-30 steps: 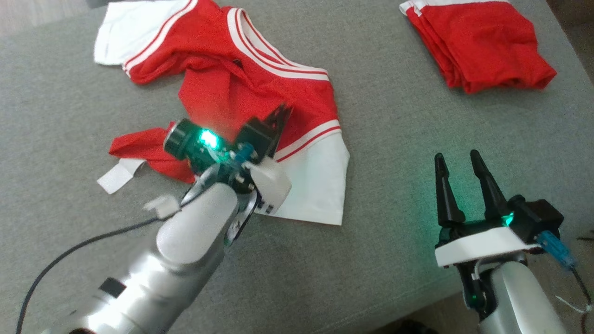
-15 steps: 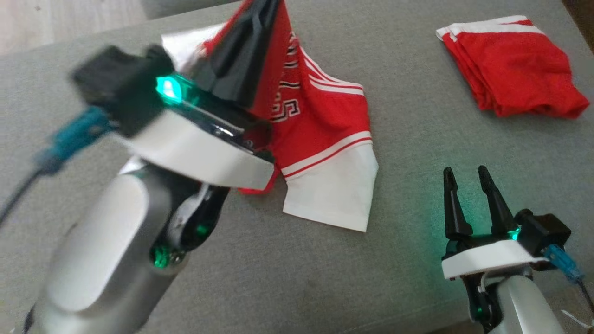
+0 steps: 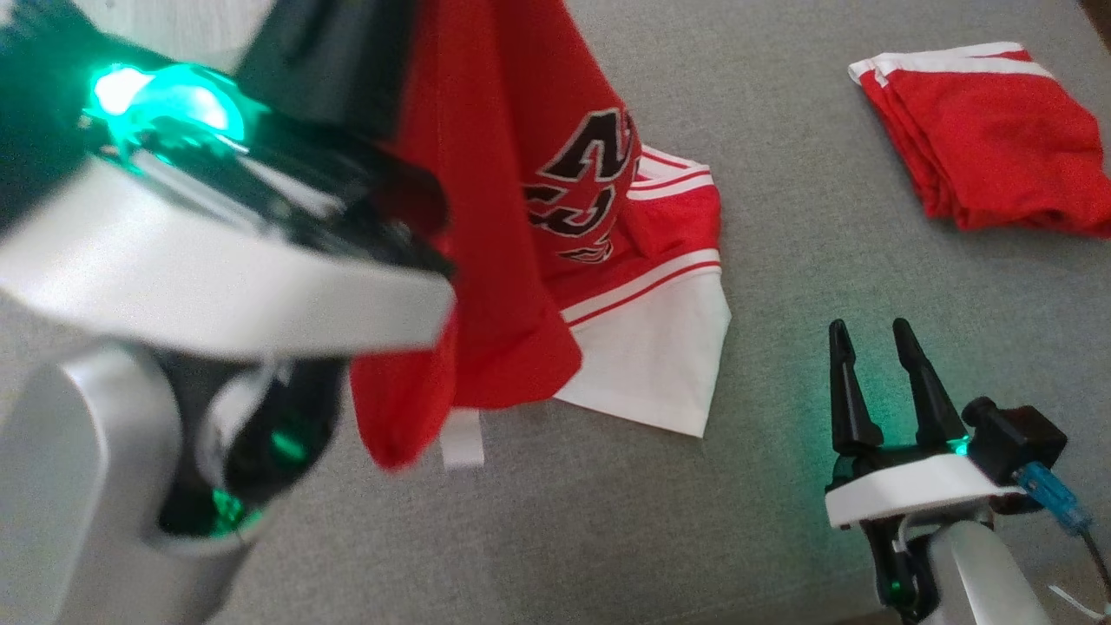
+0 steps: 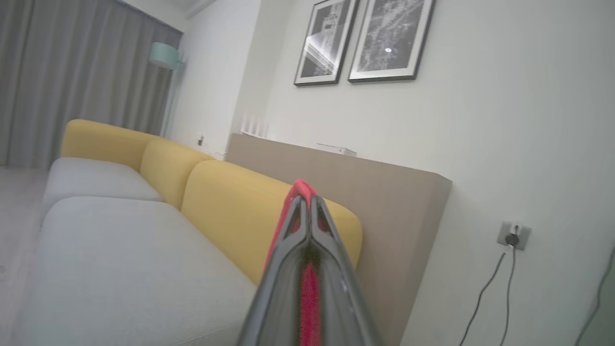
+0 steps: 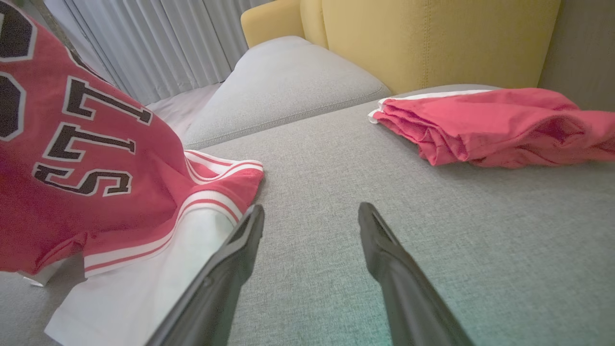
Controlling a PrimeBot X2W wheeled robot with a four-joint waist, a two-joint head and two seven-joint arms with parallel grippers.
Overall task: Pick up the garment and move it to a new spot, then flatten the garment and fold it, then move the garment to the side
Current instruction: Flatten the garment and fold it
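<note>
The garment (image 3: 512,217) is a red jersey with white sleeves, white stripes and black lettering. It hangs from my left gripper (image 4: 305,199), which is raised close to the head camera and shut on a pinch of the red cloth. The garment's lower part, with a white sleeve (image 3: 647,356), still rests on the grey cushion (image 3: 781,260). In the right wrist view the garment (image 5: 81,158) drapes at the left. My right gripper (image 3: 872,347) stands open low at the right, with nothing between its fingers (image 5: 240,250).
A second red garment (image 3: 989,139), folded, lies at the back right of the cushion; it appears as the folded red garment (image 5: 480,125) in the right wrist view. A yellow sofa back (image 4: 230,206) and a brown panel (image 4: 375,187) stand behind. Bare cushion lies ahead of my right gripper.
My left gripper has risen steeply toward the camera, lifting the garment off the cushion so its lettering shows. The head camera has shifted. My right gripper stays open.
</note>
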